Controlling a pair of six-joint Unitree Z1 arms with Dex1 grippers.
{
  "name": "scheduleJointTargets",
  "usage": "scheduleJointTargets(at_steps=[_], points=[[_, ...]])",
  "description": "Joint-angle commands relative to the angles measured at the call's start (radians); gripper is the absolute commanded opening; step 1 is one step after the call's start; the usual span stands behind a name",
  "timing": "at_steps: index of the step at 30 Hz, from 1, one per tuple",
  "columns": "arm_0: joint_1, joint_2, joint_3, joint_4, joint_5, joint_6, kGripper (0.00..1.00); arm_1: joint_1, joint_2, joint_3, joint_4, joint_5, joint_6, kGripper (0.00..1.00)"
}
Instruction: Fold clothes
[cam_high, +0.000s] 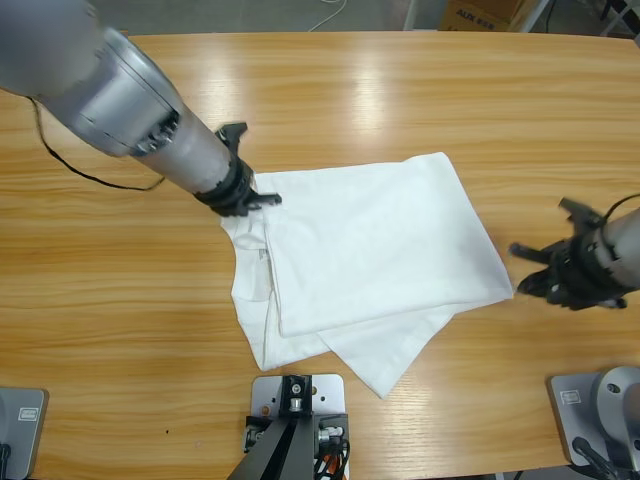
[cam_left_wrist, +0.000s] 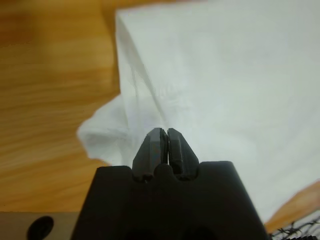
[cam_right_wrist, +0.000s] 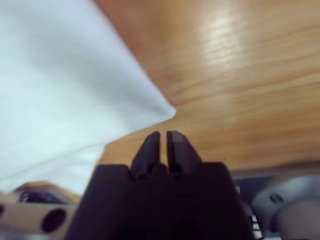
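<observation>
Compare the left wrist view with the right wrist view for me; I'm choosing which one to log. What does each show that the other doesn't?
Only the left wrist view shows the left hand, jaws closed, against a rumpled fold of the T-shirt, though a grip on the cloth isn't clear. Only the right wrist view shows the right hand, jaws slightly open, short of a pointed corner of the shirt and touching nothing. Both show white cloth on the wooden table.

Silver-grey arms, black two-jawed hands
</observation>
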Motion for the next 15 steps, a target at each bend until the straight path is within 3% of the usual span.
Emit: scheduleJointTargets(at_steps=[1, 5, 10, 11, 12, 13, 15], points=[[0.02, -0.287, 0.068, 0.021, 0.016, -0.009, 0.0, -0.159, -0.183, -0.165, 0.116, 0.093, -0.158, 1.0], [-0.029, -0.379, 0.206, 0.023, 0.016, -0.017, 0.0, -0.442, -0.065, -0.095, -0.065, 0.334, -0.406, 1.0], [-0.092, -0.446, 0.303, 0.063, 0.019, -0.041, 0.0, -0.606, 0.185, -0.068, -0.193, 0.578, -0.598, 1.0], [-0.095, -0.444, 0.303, 0.085, 0.021, -0.039, 0.163, -0.616, 0.238, -0.065, -0.205, 0.611, -0.619, 1.0], [-0.098, -0.437, 0.302, 0.102, 0.019, -0.037, 0.771, -0.618, 0.274, -0.055, -0.23, 0.627, -0.626, 1.0], [-0.105, -0.43, 0.303, 0.105, 0.019, 0.0, 0.967, -0.618, 0.299, -0.036, -0.27, 0.65, -0.625, 1.0], [-0.108, -0.42, 0.313, 0.112, 0.017, 0.07, 0.996, -0.621, 0.355, -0.015, -0.32, 0.679, -0.625, 1.0]])
